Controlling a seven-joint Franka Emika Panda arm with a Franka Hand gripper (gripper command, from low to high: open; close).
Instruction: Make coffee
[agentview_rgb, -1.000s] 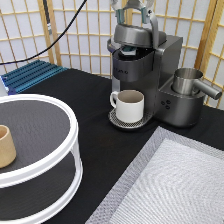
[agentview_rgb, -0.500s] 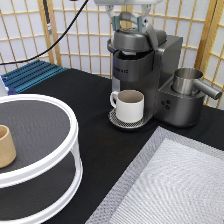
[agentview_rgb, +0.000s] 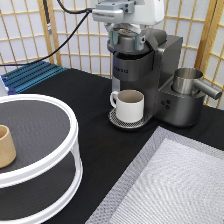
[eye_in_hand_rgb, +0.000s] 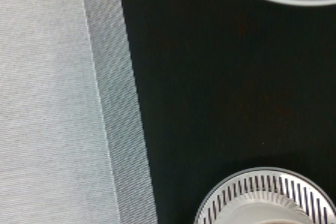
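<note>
While the gripper (agentview_rgb: 127, 35) sits right on top of the coffee machine (agentview_rgb: 145, 75) near the tabletop's far edge, it's partly open, and no coffee pod shows. Cream mug (agentview_rgb: 129, 105) is on the drip tray under the spout. I'd press straight down, gently. Wrist view: just grey mat (eye_in_hand_rgb: 52, 110), black tabletop (eye_in_hand_rgb: 225, 90), slotted drip tray (eye_in_hand_rgb: 259, 192).

We note a cream mug (agentview_rgb: 131, 105) on the drip tray (eye_in_hand_rgb: 262, 197) of the dark coffee machine (agentview_rgb: 150, 75). A steel jug (agentview_rgb: 189, 81) stands beside. At exterior left, a white two-tier stand (agentview_rgb: 35, 150) carries a tan wooden cup (agentview_rgb: 6, 146). A grey mat (agentview_rgb: 175, 185) covers the black tabletop (agentview_rgb: 100, 135).
</note>
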